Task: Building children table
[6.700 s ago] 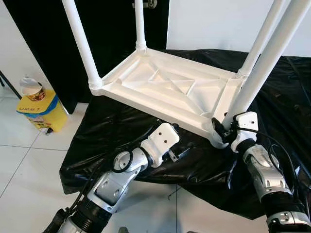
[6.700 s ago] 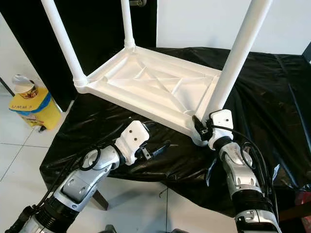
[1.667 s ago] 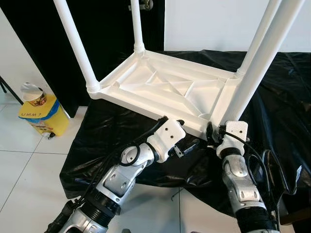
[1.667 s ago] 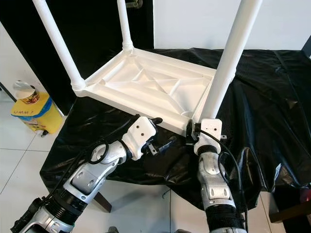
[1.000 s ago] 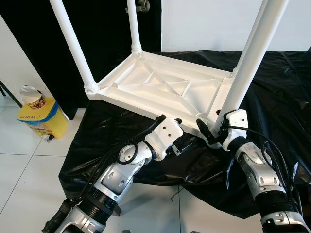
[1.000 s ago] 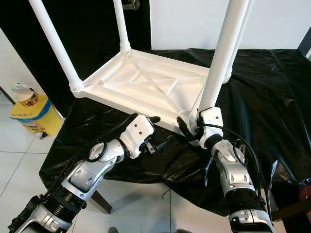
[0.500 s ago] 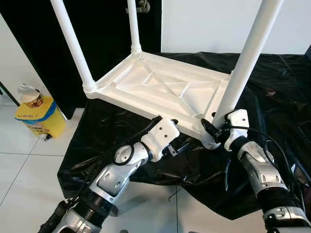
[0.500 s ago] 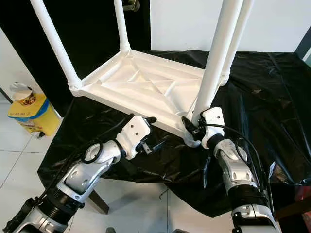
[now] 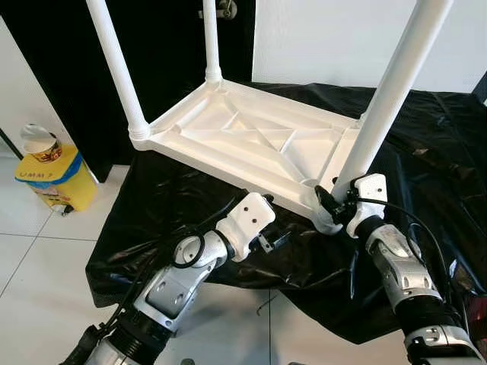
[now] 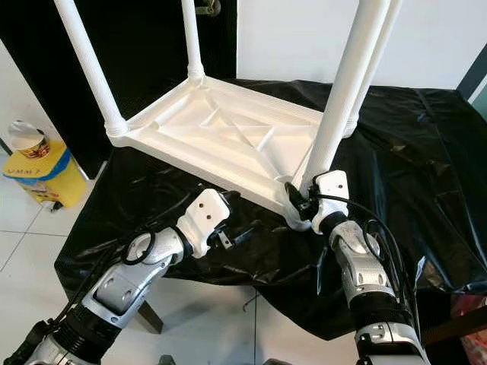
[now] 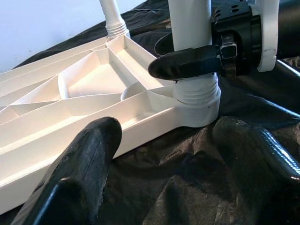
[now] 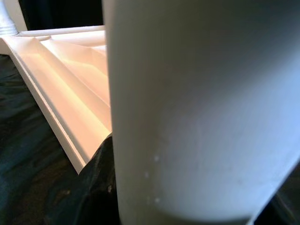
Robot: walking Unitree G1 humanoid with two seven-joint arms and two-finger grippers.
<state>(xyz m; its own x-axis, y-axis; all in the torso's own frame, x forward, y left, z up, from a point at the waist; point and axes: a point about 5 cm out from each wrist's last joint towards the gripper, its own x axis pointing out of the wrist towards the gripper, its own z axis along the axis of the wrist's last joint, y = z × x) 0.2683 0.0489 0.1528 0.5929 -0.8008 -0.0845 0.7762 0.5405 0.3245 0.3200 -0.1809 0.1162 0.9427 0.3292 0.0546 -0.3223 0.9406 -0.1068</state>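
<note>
Four white legs [image 9: 116,72] rise from one upturned tabletop [image 9: 251,144] lying on black sheeting [image 9: 175,205]. Right gripper [image 9: 327,204] clamps the near-right leg's base. Left gripper [image 9: 278,239] hovers just beside the tabletop's near edge, fingers [image 11: 79,183] spread.

white tiled floor [image 9: 30,251], white wall [image 9: 327,38], dark door [image 9: 167,46], yellow bin [image 9: 49,176] at left.

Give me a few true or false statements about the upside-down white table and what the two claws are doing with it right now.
1. The white table lies upside down on black sheeting. True.
2. The right claw grips the base of the near leg. True.
3. The left claw is clamped on the tabletop edge. False: it is open, just off the edge.
4. Only three legs are fitted. False: four stand up.
5. A yellow container stands on the floor. True.
</note>
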